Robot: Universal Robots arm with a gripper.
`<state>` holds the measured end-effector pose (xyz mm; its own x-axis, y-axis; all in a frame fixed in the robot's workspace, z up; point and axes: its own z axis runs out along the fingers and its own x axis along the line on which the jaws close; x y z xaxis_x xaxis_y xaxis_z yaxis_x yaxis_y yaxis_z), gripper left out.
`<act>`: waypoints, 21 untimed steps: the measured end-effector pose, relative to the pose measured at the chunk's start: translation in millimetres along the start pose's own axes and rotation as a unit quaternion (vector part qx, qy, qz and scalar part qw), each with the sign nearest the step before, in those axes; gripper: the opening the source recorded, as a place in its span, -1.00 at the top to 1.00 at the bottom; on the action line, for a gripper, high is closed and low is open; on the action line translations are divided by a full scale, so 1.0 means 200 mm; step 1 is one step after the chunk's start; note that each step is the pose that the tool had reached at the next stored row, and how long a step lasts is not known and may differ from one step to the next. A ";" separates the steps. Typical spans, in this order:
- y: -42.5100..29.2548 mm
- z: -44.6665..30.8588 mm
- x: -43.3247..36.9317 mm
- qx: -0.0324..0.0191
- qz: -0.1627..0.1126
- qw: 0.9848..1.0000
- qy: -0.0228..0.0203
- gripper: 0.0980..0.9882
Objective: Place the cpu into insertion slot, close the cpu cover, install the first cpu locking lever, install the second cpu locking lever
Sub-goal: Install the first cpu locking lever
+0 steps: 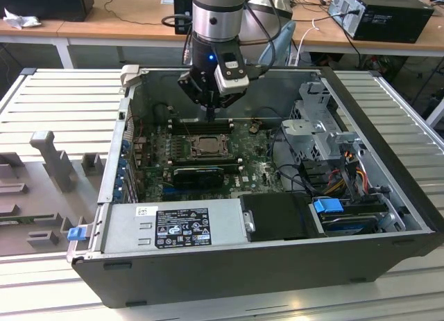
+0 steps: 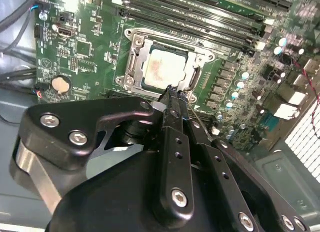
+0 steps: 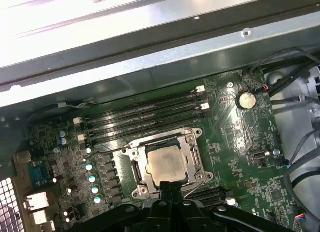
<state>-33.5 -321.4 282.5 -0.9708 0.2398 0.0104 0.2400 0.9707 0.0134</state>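
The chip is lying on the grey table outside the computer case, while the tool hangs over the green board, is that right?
Not quite: the place is wrong. In the second wrist view the chip lies in the square socket on the green board, not outside. The tool does hang over that board, its tip near the socket's edge.

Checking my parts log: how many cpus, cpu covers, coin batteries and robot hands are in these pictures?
cpu: 1
cover: 1
coin battery: 1
hand: 1
Total: 4
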 end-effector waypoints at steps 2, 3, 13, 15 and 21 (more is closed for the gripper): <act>0.000 0.000 0.000 0.000 -0.012 1.000 0.000 0.98; 0.000 0.000 0.000 0.000 -0.026 1.000 0.000 0.98; -0.006 0.020 0.016 0.000 -0.128 0.992 0.001 0.98; -0.020 0.030 0.073 -0.001 -0.129 0.992 0.001 0.98; -0.064 0.064 0.255 -0.003 -0.129 0.992 0.001 0.98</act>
<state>-86.1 -321.5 270.0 -0.9998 -0.0158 0.0075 -0.0156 0.9996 0.0216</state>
